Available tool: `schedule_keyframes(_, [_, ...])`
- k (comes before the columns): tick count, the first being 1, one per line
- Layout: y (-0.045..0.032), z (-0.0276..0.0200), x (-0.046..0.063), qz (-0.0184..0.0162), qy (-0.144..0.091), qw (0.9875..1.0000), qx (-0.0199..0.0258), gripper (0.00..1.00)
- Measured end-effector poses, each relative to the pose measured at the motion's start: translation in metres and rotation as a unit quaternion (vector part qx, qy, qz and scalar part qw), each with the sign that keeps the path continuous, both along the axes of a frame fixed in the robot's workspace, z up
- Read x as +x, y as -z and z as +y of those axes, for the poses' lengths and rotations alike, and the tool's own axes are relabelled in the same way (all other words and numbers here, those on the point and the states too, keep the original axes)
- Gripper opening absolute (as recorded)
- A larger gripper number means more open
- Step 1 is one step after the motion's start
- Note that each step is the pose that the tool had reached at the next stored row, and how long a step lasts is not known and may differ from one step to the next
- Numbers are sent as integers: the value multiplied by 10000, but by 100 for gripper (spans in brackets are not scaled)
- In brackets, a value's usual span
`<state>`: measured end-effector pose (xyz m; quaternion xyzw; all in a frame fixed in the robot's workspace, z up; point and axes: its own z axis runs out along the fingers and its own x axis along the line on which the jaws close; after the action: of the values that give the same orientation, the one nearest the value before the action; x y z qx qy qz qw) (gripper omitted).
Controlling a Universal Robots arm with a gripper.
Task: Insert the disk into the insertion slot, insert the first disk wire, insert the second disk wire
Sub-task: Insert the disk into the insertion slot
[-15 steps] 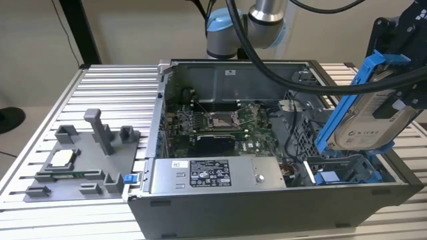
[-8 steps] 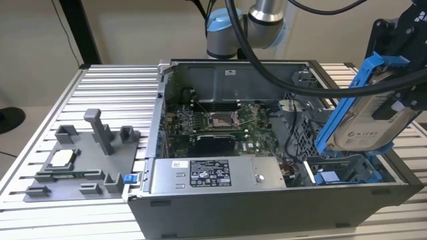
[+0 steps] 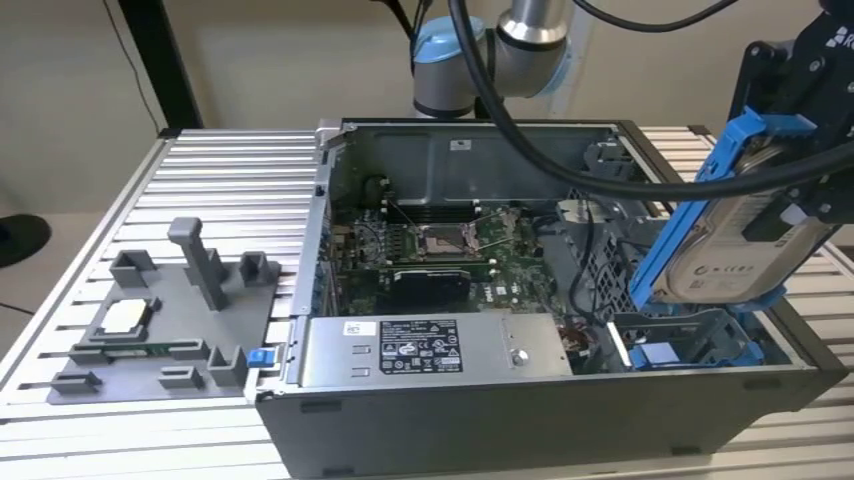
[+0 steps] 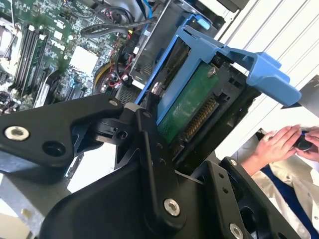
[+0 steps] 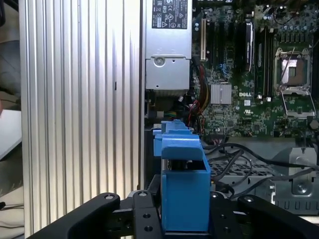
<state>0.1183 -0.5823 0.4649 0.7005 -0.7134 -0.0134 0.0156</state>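
Note:
My gripper [image 3: 790, 196] is shut on the disk [image 3: 731, 252], a silver-grey drive with a white label in a bright blue carrier frame. The disk hangs steeply tilted above the front corner of the open computer case on the exterior view's right. Just below it lies the insertion slot [image 3: 694, 347], a grey bay with blue rails. In the second wrist view the black fingers [image 4: 149, 149] clamp the disk [image 4: 187, 107] on its green circuit-board side. The first wrist view has the blue carrier [image 5: 184, 189] between the gripper's black links. Loose black cables [image 5: 234, 159] lie beside the bay.
The open case [image 3: 534, 420] holds a motherboard [image 3: 441, 250] and a grey labelled power-supply box [image 3: 420, 350]. A grey fixture plate [image 3: 160, 320] with posts sits on the ribbed table at the exterior view's left. A person's hands [image 4: 284, 144] are beyond the case.

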Motion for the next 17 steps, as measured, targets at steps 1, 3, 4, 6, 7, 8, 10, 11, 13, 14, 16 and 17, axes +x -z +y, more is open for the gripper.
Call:
schedule_keyframes(1, [2,0,0,0,0,10000,0,0])
schedule_keyframes(3, [7,0,0,0,0,10000,0,0])
schedule_keyframes(4, [9,0,0,0,0,10000,1,0])
schedule_keyframes(6, [31,0,0,0,0,10000,0,0])
schedule_keyframes(7, [42,0,0,0,0,10000,1,0])
schedule_keyframes(8, [44,0,0,0,0,10000,1,0])
schedule_keyframes(10, [48,0,0,0,0,10000,1,0])
schedule_keyframes(11, [49,0,0,0,0,10000,1,0])
schedule_keyframes(13, [54,0,0,0,0,10000,1,0])
schedule_keyframes(14, [57,0,0,0,0,10000,1,0])
schedule_keyframes(16, [65,0,0,0,0,10000,0,0])
schedule_keyframes(17, [73,0,0,0,0,10000,0,0])
